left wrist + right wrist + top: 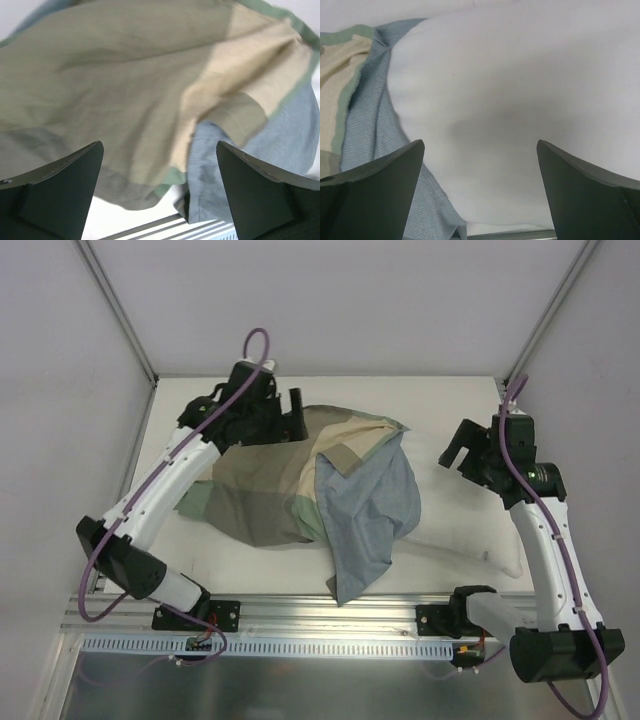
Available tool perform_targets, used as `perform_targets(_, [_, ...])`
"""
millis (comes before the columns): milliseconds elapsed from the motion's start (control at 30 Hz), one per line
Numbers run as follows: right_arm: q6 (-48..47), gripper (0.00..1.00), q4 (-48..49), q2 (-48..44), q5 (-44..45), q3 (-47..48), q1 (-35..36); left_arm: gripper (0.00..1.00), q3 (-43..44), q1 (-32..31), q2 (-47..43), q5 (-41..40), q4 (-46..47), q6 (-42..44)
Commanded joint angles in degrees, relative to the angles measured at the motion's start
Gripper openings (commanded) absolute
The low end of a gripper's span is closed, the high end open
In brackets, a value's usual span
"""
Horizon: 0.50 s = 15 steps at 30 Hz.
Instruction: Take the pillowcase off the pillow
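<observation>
In the top view, the pillowcase (265,480) is lying bunched across the middle of the table (250,565), patchwork face up. Its blue-grey flap is folding over and reaching almost to the near edge by the metal rail (330,612). The pillow (455,515) is sticking out to the right, one corner nearing the table's right edge. The left gripper (290,418) is hovering at the pillowcase's far edge. The right gripper (455,452) is hanging over the pillow's far side. Bare table is showing along the far edge and at the near left.

In the left wrist view, the fingers (60,192) are standing wide apart, pinching nothing, with patchwork fabric and its green-trimmed hem beyond them.

In the right wrist view, the fingers (585,192) are likewise spread and empty, facing bare white pillow. The pillowcase's hem is wrapping the pillow at the left.
</observation>
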Motion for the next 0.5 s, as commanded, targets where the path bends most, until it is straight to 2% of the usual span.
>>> perform_targets(0, [0.12,1.0,-1.46,-0.94,4.18,-2.87,0.76,0.98,6.9,-7.71,6.73,-0.17,1.11,2.25])
perform_targets(33, [0.29,0.99,-1.54,-0.16,4.45,-3.83,1.46,0.99,8.41,-11.04,10.92,-0.61,1.02,2.43])
perform_targets(133, [0.82,1.0,-0.32,2.82,5.41,-6.38,2.96,0.99,14.38,-15.62,19.19,-1.32,0.93,2.52])
perform_targets(267, [1.87,0.99,2.31,7.49,3.49,-9.36,4.8,0.98,20.54,-16.43,28.26,-1.05,0.14,2.52])
perform_targets(333, [2.05,1.0,5.91,8.72,1.12,-11.04,5.42,0.75,23.01,-16.35,31.7,-1.49,-0.65,3.22])
perform_targets(367, [2.22,0.99,7.06,9.6,-0.28,-12.35,5.33,0.59,23.53,-16.26,32.32,-1.75,-1.52,3.22])
perform_targets(400, [2.23,0.88,8.46,10.04,-2.04,-12.63,5.33,0.4,23.71,-16.08,32.58,-2.19,-1.88,3.13])
perform_targets(433, [2.14,0.76,8.74,10.48,-2.75,-12.63,5.33,0.05,23.45,-15.13,32.15,-3.07,-2.49,2.87])
perform_targets(467, [1.88,0.61,8.91,10.75,-3.19,-12.46,5.33,0.0,23.02,-14.33,31.45,-3.51,-3.28,2.61])
